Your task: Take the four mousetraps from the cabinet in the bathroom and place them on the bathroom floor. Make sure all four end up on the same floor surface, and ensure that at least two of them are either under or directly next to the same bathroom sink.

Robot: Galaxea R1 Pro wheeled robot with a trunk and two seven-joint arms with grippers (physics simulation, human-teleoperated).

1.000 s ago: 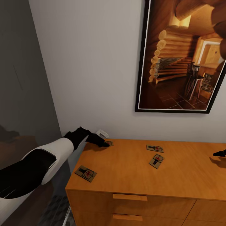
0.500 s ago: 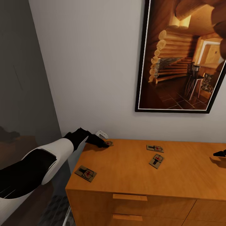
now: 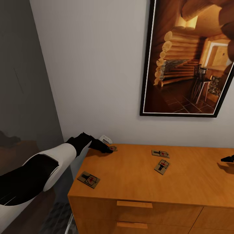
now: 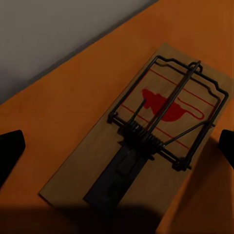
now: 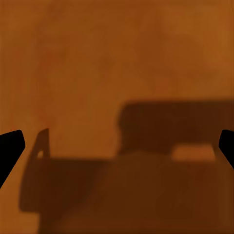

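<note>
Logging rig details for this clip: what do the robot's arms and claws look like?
The left arm has a glossy white shell over black segments, ending in a matte black wrist and left claw with tapered black fingers. The right claw is also black.

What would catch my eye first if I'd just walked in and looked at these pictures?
Probably the big framed log-cabin picture on the wall above the orange-brown cabinet. Next, the mousetraps scattered on the cabinet top, with the left gripper poised open over the one nearest the wall.

Orange-brown cabinet [image 3: 182, 182], red-marked mousetraps [image 3: 161, 166]
</note>
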